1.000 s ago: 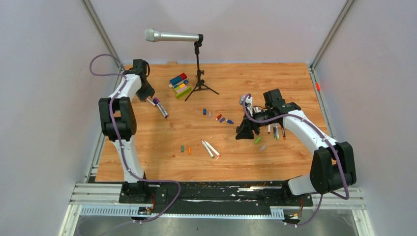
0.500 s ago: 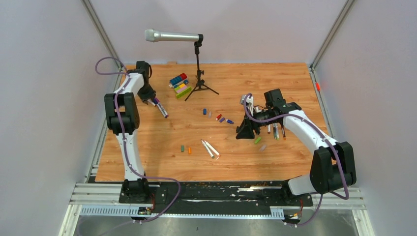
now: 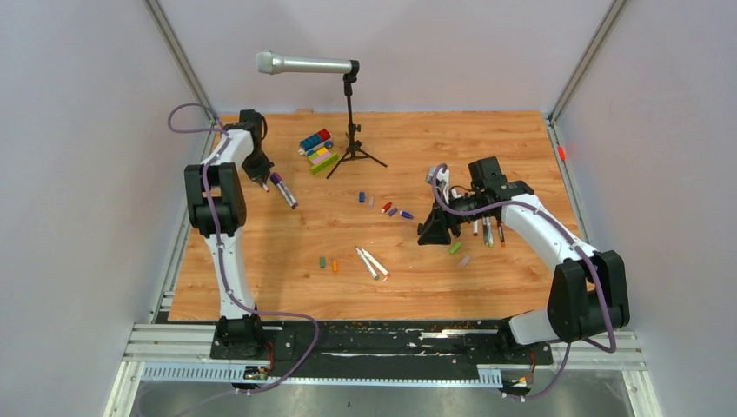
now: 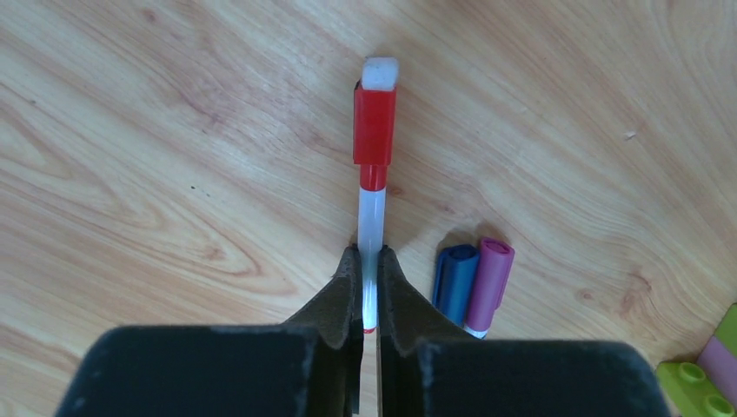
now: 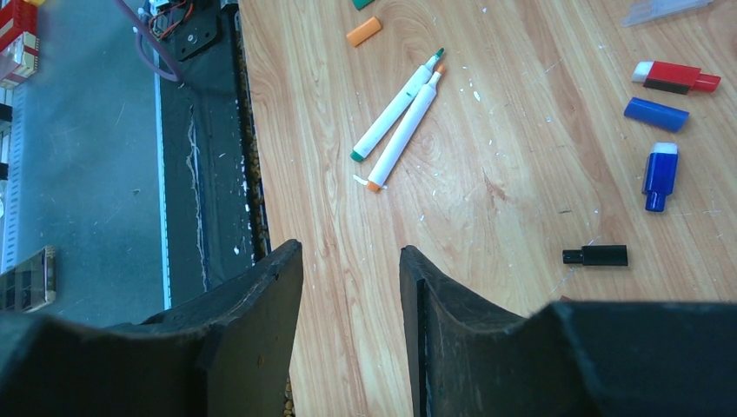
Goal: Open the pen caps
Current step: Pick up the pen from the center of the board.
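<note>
In the left wrist view my left gripper (image 4: 369,261) is shut on the white barrel of a pen (image 4: 371,208), which lies on the wood. Its red cap (image 4: 375,126) is on, pointing away from me. A blue-capped pen (image 4: 455,282) and a purple-capped pen (image 4: 489,274) lie just to its right. In the top view the left gripper (image 3: 261,178) is at the table's far left. My right gripper (image 3: 432,233) is open and empty above the wood at the right. Two uncapped pens (image 5: 400,113) lie ahead of it, with loose caps in orange (image 5: 363,31), red (image 5: 682,76), blue (image 5: 656,114) and black (image 5: 600,255).
A silver microphone (image 3: 304,63) on a black tripod stand (image 3: 352,143) stands at the back. Toy blocks (image 3: 317,149) lie beside it. More pens (image 3: 488,230) lie under the right arm. The table's near edge (image 5: 248,174) is some way from the right gripper.
The left arm's elbow has shifted a little to the right while its gripper stays at the pens. The right arm has not moved.
</note>
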